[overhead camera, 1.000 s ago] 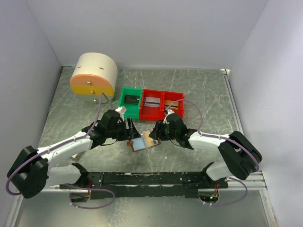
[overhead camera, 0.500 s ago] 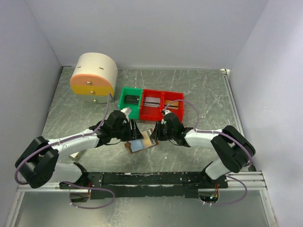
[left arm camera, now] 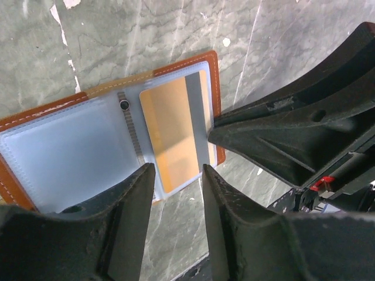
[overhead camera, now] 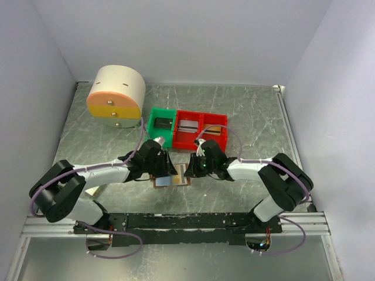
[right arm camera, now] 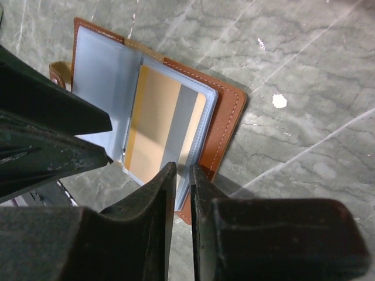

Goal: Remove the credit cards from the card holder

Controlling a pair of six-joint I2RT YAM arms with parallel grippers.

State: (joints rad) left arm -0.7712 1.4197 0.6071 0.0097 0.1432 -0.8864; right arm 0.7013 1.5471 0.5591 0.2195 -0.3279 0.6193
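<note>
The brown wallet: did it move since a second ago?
Yes. The card holder turned straighter and slid slightly left. The left fingers moved right, the right fingers a bit down. The red bin, green bin and drawer box stayed put.

Card holder [left arm camera: 88,152] lies open and flat on the marbled table [left arm camera: 146,35], pale-blue panels up. An orange card [left arm camera: 170,134] with a grey stripe sits in the right pocket. The left gripper [left arm camera: 179,175] straddles that card's lower edge, fingers [left arm camera: 132,216] spread. From the right, the right gripper [left arm camera: 220,133] noses in, fingers close together, tip at the holder's edge.
</note>
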